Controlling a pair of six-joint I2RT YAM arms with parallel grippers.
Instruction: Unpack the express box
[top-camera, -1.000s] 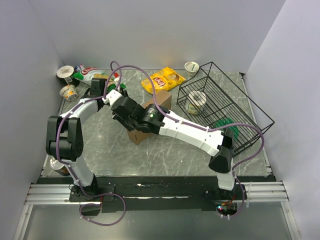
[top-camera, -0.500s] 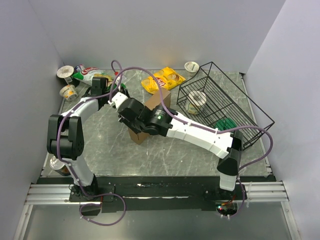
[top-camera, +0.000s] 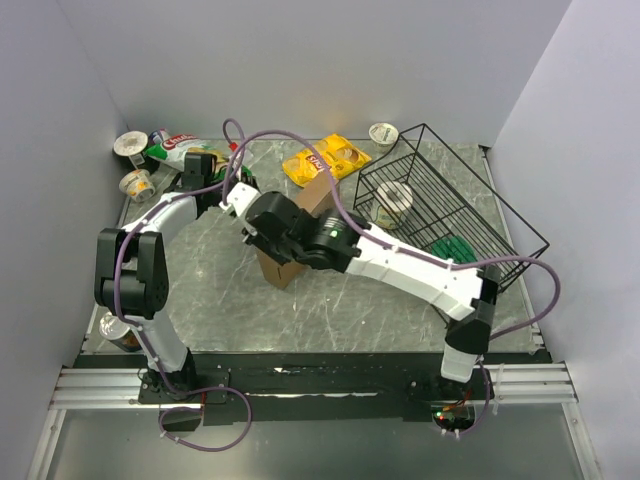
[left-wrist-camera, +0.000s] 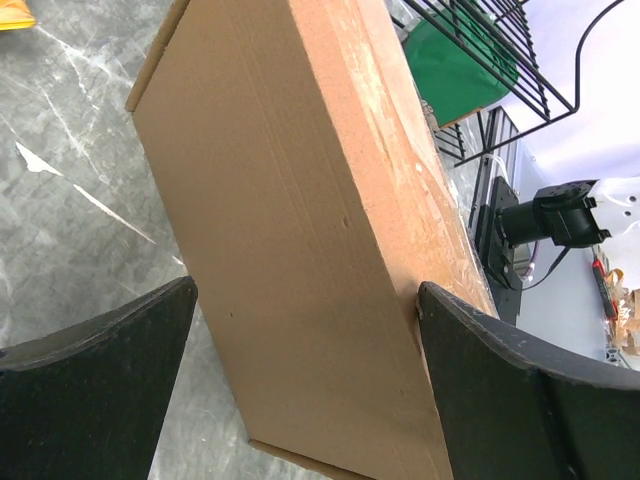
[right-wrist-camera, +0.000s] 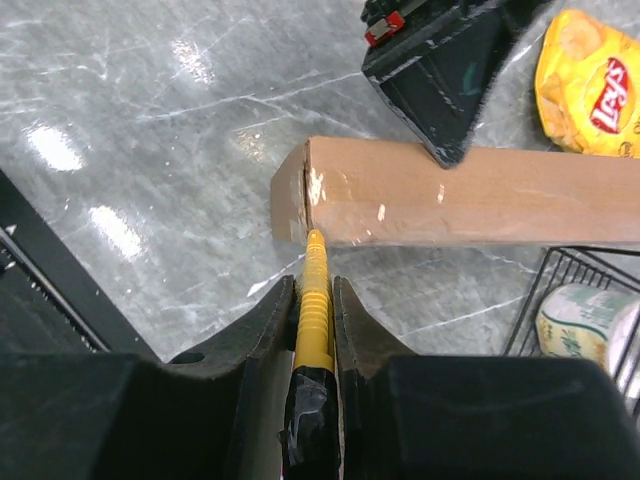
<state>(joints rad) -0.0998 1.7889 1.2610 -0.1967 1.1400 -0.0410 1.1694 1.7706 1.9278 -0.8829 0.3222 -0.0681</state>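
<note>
Express box (left-wrist-camera: 290, 220) on edge — left end effector (left-wrist-camera: 305, 295) wide, against one broad face; right end effector (right-wrist-camera: 312, 290) grips yellow cutter (right-wrist-camera: 314, 268).

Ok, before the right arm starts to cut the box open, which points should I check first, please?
1. Grip of the right gripper on the yellow tool: ok, shut on it.
2. Tool tip at the end seam of the express box: ok.
3. Blade out: cannot tell.
4. Hold of the left gripper on the box: not ok, its jaws stand open against one broad face.
5. Box standing on its edge: ok.
6. The chips bag away from the tip: ok.
</note>
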